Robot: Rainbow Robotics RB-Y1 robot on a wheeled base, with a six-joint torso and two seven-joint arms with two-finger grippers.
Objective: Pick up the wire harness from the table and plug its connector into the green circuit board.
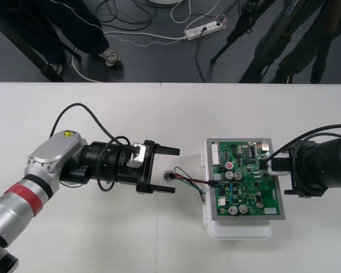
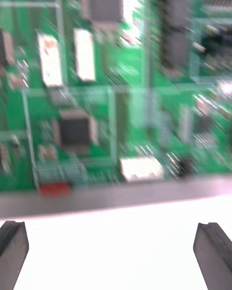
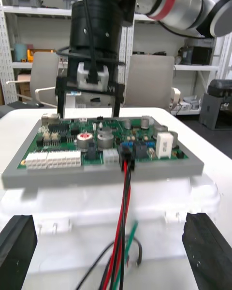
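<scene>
The left arm [image 1: 51, 165] is reaching in low from the left side of the worktop [image 1: 102, 239]. Its forearm is lying nearly level and pointing toward the board. The left gripper [image 1: 176, 170] is standing just short of the board's near edge. Its fingers [image 1: 166, 151] are spread wide apart and gripping nothing.

The wire harness [image 1: 190, 181] is lying between these fingers and the board. Its round metal socket [image 1: 170, 176] is lying on the worktop between the fingertips. The red, black and green wires [image 3: 124, 208] are running from the socket up to the board's edge.

In the left wrist view, the small black plug [image 3: 126, 155] is sitting in a connector at the edge of the green circuit board [image 1: 244, 182]. The board is resting on its white base [image 1: 238, 232].

The right arm [image 1: 329, 168] is coming in from the right with its gripper pointing down. The right gripper [image 3: 89, 112] is hovering at the board's opposite edge. Its fingers [image 2: 12, 251] are also standing wide apart and holding nothing.
</scene>
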